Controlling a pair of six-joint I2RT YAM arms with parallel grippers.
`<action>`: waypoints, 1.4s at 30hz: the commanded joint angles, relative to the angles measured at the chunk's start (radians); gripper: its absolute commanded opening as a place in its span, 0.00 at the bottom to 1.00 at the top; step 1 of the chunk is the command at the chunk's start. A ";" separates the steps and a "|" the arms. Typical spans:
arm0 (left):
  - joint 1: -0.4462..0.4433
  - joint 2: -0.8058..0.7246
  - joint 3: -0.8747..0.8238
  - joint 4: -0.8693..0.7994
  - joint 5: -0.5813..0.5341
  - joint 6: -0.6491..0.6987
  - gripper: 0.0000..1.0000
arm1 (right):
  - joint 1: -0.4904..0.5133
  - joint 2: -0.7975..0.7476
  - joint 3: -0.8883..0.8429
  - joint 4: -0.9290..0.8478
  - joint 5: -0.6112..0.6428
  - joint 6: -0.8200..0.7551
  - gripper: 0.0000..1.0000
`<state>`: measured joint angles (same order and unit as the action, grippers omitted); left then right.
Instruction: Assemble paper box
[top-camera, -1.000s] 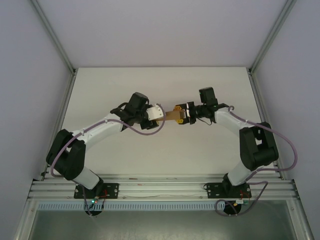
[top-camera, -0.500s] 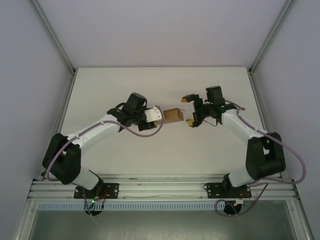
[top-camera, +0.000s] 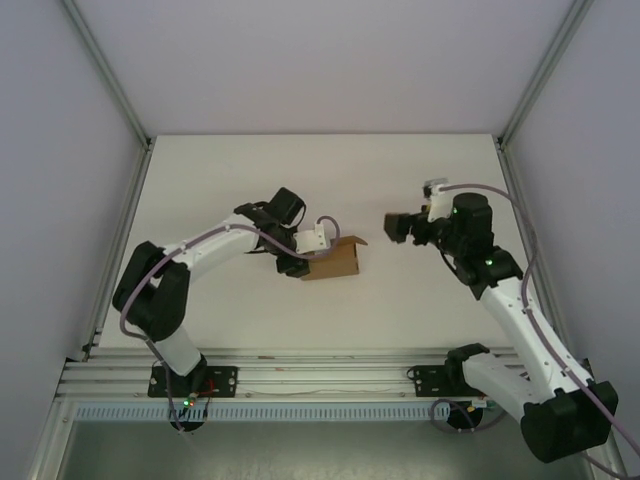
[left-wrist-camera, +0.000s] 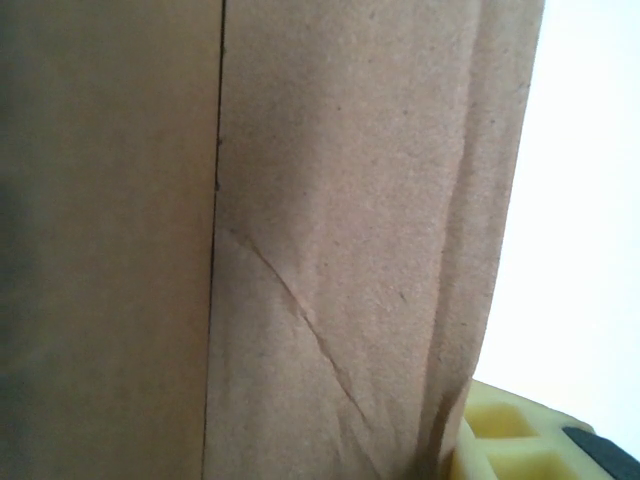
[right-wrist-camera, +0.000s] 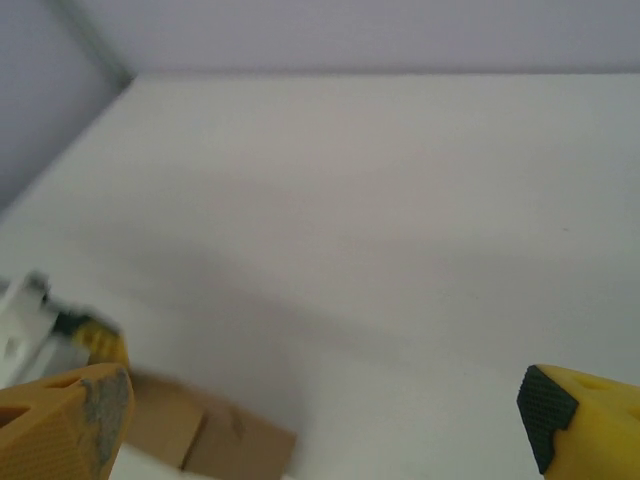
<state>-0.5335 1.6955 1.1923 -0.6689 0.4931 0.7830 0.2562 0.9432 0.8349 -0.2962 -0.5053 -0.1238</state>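
Observation:
The paper box (top-camera: 340, 260) is a small brown cardboard box near the middle of the table. My left gripper (top-camera: 311, 256) is shut on its left end. In the left wrist view the creased cardboard (left-wrist-camera: 330, 240) sits right in front of the camera, with one yellow finger (left-wrist-camera: 510, 445) pressed against its edge at the bottom right. My right gripper (top-camera: 397, 228) hangs to the right of the box, apart from it. It is open wide (right-wrist-camera: 320, 415), with nothing between its yellow fingers (right-wrist-camera: 65, 425). The box (right-wrist-camera: 215, 438) lies low at the left in the right wrist view.
The white table (top-camera: 330, 170) stretches bare behind the arms up to the back wall. Aluminium frame posts (top-camera: 105, 75) run along both sides. The arms' base rail (top-camera: 320, 380) lines the near edge.
My right gripper has opened, let go of the box and drawn back to the right. My left arm has swung the box a little nearer, still holding it.

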 joint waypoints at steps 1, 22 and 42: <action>-0.025 0.043 0.067 -0.091 0.000 -0.013 0.43 | 0.033 0.036 0.049 -0.172 -0.128 -0.302 0.99; -0.077 0.148 0.199 -0.160 -0.070 0.003 0.43 | 0.180 0.488 0.290 -0.341 0.066 -0.518 0.50; -0.086 0.154 0.220 -0.104 -0.096 -0.051 0.44 | 0.196 0.458 0.312 -0.289 -0.050 0.097 0.00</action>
<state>-0.6090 1.8271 1.3827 -0.7753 0.4156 0.7597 0.4393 1.4498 1.1313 -0.6403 -0.5003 -0.3111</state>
